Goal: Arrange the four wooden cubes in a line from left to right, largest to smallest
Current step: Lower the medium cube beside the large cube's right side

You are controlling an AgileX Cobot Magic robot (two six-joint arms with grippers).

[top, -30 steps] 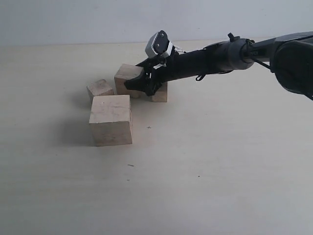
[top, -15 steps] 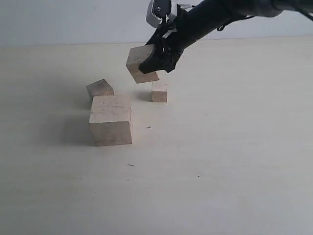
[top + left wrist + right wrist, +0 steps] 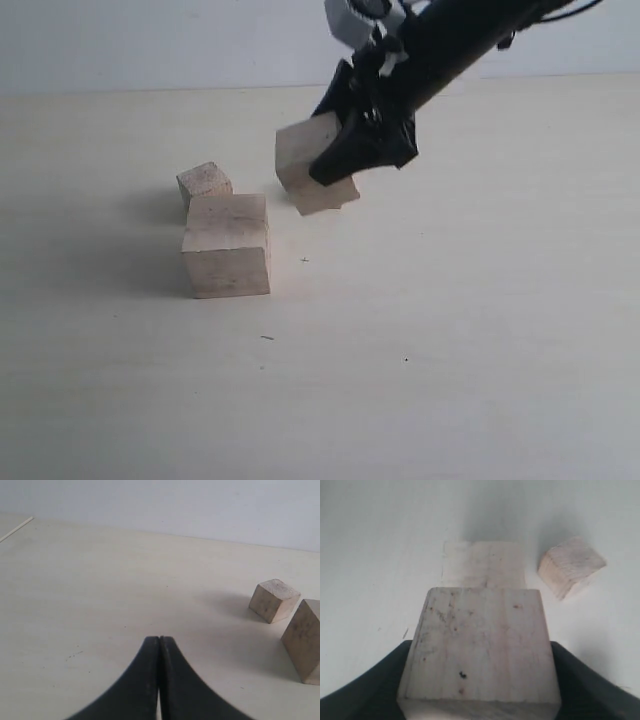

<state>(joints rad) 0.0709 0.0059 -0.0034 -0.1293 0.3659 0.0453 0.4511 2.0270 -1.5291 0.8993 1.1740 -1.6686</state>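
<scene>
My right gripper point(image 3: 335, 162) is shut on the second-largest wooden cube point(image 3: 305, 155) and holds it tilted above the table. In the right wrist view this cube point(image 3: 480, 650) fills the space between the black fingers point(image 3: 380, 682). The largest cube point(image 3: 227, 245) stands on the table to the left, and a smaller cube point(image 3: 205, 182) sits just behind it. The smallest cube is hidden behind the held one. My left gripper point(image 3: 159, 640) is shut and empty, well above the table, with the smaller cube point(image 3: 274, 600) and the largest cube point(image 3: 305, 640) off to one side.
A pale beige tabletop point(image 3: 450, 330) runs back to a light wall point(image 3: 150, 40). In the right wrist view the largest cube's top point(image 3: 482, 562) and the smaller cube point(image 3: 571, 566) lie beyond the held one.
My right gripper has lifted the second-largest cube off the table and carried it right and toward the front. It now covers the smallest cube.
</scene>
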